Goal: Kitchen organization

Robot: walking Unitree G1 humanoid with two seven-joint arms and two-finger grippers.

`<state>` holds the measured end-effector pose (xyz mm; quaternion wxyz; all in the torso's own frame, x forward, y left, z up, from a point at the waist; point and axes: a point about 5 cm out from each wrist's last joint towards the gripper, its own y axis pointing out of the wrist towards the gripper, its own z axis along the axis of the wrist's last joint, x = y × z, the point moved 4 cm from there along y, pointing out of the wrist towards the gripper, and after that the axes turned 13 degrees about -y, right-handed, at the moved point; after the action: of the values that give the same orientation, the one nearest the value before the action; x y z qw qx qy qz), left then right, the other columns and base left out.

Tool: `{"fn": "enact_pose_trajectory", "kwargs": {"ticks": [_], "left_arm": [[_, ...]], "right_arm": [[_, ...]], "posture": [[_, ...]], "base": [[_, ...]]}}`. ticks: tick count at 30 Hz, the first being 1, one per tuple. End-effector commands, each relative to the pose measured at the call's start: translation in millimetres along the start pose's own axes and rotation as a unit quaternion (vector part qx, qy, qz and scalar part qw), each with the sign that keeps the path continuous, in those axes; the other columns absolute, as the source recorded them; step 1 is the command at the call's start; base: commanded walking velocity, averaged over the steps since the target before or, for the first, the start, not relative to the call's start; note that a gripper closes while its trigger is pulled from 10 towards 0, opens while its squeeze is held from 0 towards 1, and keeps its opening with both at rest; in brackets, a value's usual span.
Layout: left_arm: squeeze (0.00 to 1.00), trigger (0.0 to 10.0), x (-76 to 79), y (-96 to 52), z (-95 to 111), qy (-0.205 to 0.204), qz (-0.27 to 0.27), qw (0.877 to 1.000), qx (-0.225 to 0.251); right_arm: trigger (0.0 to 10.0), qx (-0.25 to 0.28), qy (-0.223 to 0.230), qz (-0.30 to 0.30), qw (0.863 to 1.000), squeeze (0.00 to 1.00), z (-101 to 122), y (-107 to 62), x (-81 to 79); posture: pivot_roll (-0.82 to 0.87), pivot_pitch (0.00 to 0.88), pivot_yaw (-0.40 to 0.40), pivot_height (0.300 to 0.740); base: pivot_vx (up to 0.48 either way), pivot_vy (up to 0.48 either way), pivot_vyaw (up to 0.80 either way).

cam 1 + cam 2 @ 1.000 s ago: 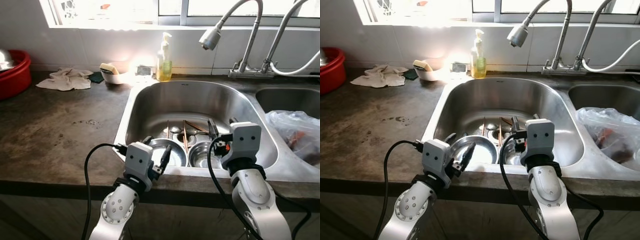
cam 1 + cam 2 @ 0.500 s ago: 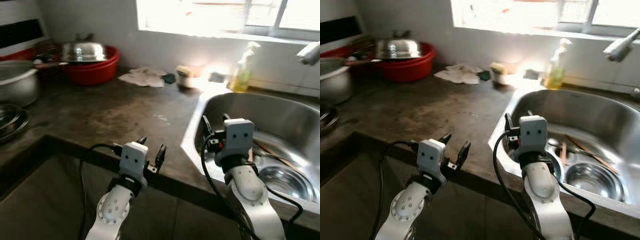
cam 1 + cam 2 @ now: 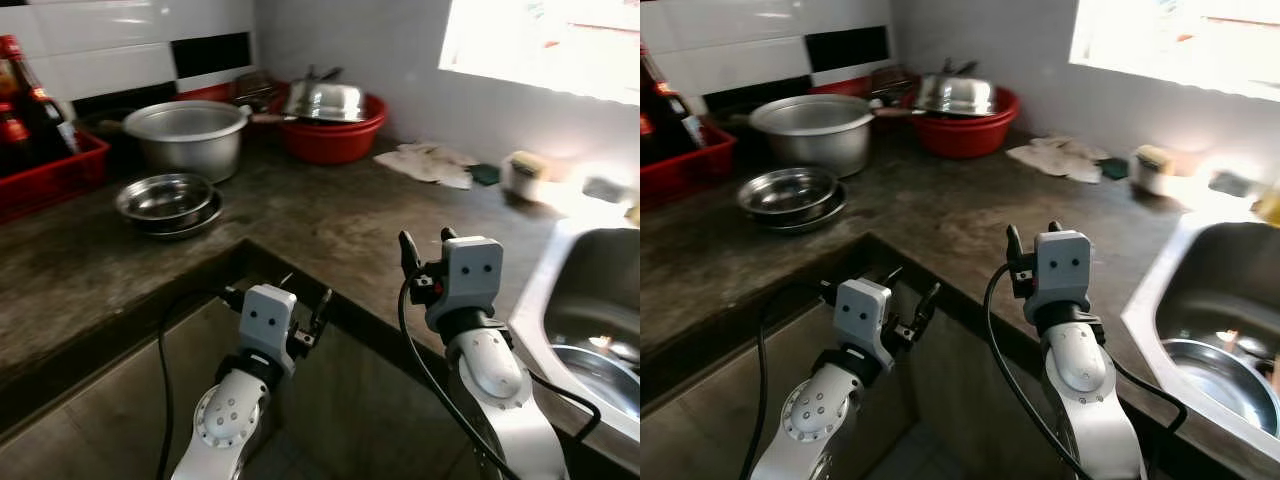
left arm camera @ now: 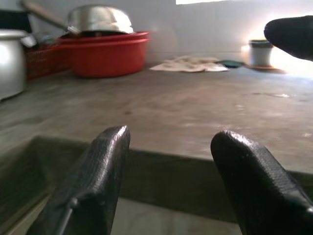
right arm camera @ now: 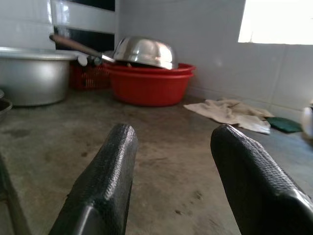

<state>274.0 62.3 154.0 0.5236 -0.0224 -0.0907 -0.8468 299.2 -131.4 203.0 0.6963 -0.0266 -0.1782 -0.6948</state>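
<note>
Two stacked steel bowls (image 3: 167, 198) sit on the dark counter (image 3: 330, 225) at the left, beside a large aluminium pot (image 3: 187, 134). Behind them a red basin (image 3: 335, 128) holds an upturned steel bowl (image 3: 325, 100). My left gripper (image 3: 305, 293) hangs open and holds nothing, just in front of the counter's front edge. Above that edge my right gripper (image 3: 424, 240) is open too, nothing between its fingers (image 5: 105, 181). The sink (image 3: 588, 262) is at the far right with a steel bowl (image 3: 600, 368) in it.
A red crate with bottles (image 3: 35, 150) stands at the far left. A crumpled cloth (image 3: 432, 163) and a small cup (image 3: 520, 175) lie near the bright window. The counter bends in an L, its inner corner (image 3: 245, 245) in front of my left arm.
The whole view has swung left: the sink slid to the right edge, and the pot, bowls and crate came into view. Both grippers stay open.
</note>
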Motion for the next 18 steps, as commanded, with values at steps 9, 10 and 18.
{"fn": "enact_pose_trajectory", "kwargs": {"ticks": [9,10,18], "left_arm": [[0.00,10.0,-1.2,0.5,0.5,0.001,0.005,1.000,-0.001],[0.00,10.0,-1.2,0.5,0.5,0.001,0.005,1.000,-0.001],[0.00,10.0,-3.7,1.6,-0.2,0.004,0.008,1.000,-0.001]], "right_arm": [[10.0,0.007,0.004,0.008,1.000,0.00,4.4,2.9,-3.8],[10.0,0.007,0.004,0.008,1.000,0.00,4.4,2.9,-3.8],[10.0,-0.003,0.011,0.012,1.000,0.00,1.1,5.0,-5.5]], "posture": [[0.12,0.000,-0.046,0.740],[0.12,0.000,-0.046,0.740],[0.12,0.000,-0.048,0.740]], "base": [[0.000,0.267,0.80],[0.000,0.296,0.80],[0.000,0.072,0.26]]}}
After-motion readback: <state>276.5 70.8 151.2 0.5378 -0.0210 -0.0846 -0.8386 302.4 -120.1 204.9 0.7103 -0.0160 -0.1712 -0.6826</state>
